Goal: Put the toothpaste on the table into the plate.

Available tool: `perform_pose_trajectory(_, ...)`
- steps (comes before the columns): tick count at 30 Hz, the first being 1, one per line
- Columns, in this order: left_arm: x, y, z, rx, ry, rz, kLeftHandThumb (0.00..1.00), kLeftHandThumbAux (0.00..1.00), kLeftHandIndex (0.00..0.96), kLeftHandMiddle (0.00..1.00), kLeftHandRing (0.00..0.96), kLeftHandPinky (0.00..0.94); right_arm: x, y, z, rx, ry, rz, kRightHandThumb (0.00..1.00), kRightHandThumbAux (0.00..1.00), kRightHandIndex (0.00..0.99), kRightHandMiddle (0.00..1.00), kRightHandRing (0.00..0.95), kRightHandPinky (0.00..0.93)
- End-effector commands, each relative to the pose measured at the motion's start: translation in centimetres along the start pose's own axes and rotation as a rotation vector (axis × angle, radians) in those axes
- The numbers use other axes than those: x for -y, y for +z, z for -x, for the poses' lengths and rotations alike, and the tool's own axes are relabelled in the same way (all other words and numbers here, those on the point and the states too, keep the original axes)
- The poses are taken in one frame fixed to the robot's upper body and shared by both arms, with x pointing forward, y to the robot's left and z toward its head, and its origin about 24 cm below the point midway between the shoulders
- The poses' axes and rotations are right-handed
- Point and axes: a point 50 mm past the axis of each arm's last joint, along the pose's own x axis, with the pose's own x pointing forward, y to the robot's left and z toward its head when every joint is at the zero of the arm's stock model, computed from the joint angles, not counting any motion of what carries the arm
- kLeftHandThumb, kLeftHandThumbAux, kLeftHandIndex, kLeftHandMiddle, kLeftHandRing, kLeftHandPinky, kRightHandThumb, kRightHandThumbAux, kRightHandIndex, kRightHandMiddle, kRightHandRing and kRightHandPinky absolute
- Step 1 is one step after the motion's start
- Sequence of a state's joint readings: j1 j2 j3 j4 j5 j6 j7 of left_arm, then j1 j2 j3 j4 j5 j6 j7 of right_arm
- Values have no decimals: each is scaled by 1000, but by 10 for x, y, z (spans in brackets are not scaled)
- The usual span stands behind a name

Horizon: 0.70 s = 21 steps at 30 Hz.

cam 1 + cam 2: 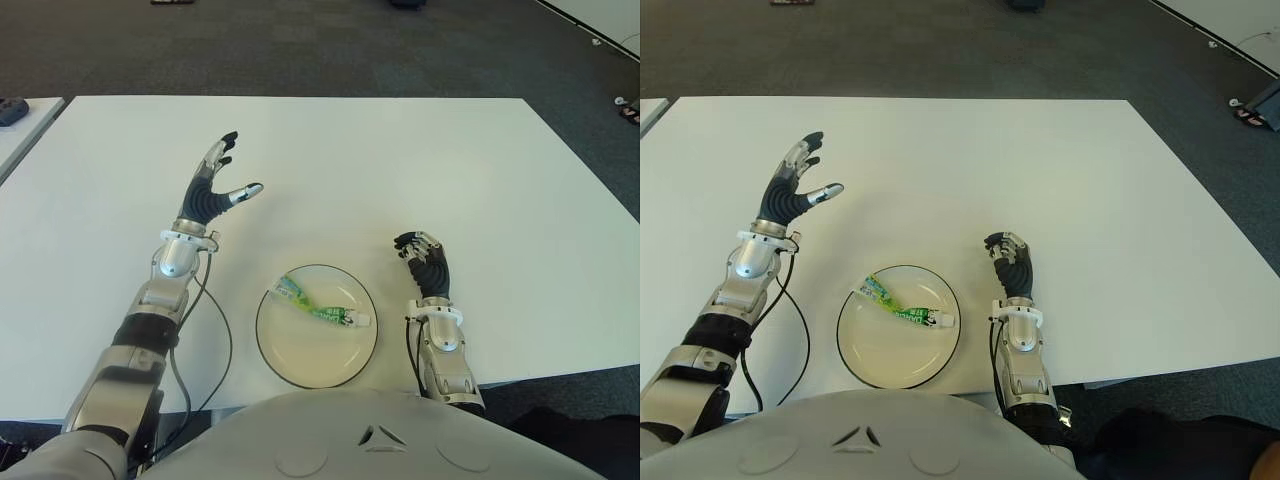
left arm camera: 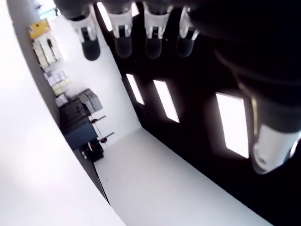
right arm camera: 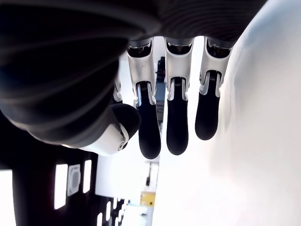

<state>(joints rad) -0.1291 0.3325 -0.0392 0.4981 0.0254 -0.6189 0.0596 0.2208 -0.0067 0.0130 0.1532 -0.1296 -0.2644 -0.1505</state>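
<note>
A green and white toothpaste tube point(image 1: 318, 306) lies inside the round white plate point(image 1: 300, 355) with a dark rim, near the table's front edge. My left hand point(image 1: 218, 180) is raised above the white table point(image 1: 400, 170), up and to the left of the plate, its fingers spread and holding nothing. In the left wrist view the fingertips point(image 2: 121, 33) point away with nothing between them. My right hand point(image 1: 424, 260) shows to the right of the plate, fingers loosely curled and empty; the right wrist view shows its fingers point(image 3: 176, 117) beside the table surface.
A black cable point(image 1: 215, 330) runs along my left forearm, close to the plate's left side. A second white table point(image 1: 20, 125) shows at the far left edge. Dark carpet point(image 1: 300, 45) lies beyond the table's far edge.
</note>
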Motion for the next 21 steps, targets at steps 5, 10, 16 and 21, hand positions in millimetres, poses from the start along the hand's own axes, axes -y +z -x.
perform_pose_trajectory(5,-4,-18,11,-103,141,112,7,713,194,191,183,231,-1,1,-1,2,3,-11,699,728,427,462,430,430)
perform_pose_trajectory(10,3,-24,23,-123,195,142,15,746,275,295,285,322,-1,2,-1,3,4,-11,700,727,429,466,434,434)
perform_pose_trajectory(16,9,-25,28,-139,232,154,23,793,337,373,367,404,-1,2,-2,6,8,-8,700,727,429,470,441,441)
perform_pose_trajectory(21,13,-26,32,-154,264,146,6,833,411,434,426,456,-1,2,-3,4,10,-2,699,728,428,474,441,432)
